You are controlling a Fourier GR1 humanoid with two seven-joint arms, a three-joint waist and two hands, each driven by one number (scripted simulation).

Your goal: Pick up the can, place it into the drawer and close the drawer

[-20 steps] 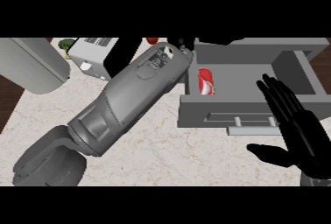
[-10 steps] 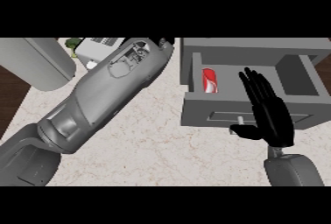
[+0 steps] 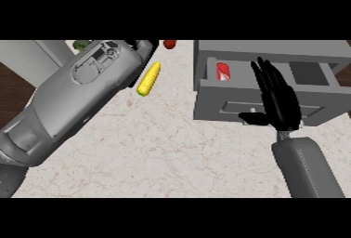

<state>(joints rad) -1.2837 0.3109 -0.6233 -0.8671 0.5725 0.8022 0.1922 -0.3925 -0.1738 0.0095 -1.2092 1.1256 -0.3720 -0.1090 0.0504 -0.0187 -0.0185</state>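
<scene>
Head view. Can [image 3: 223,71] lies inside the open drawer [image 3: 264,109], far-left corner. My right robot hand [image 3: 276,100] is open, fingers straight, flat against the drawer front w/ thumb by the handle. Left robot hand [image 3: 142,48] mostly hidden behind its forearm, far left; can't tell its state. Corn cob [image 3: 149,79] on table [image 3: 171,148], left of drawer. Risk, as I judge it: an off-centre push could skew the drawer & jam it, or fingers slip over the top edge.

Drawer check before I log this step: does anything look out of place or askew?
Nothing stands out. The red can lies inside the open drawer, the right hand is flat at the drawer's front, and a corn cob lies on the counter.
</scene>
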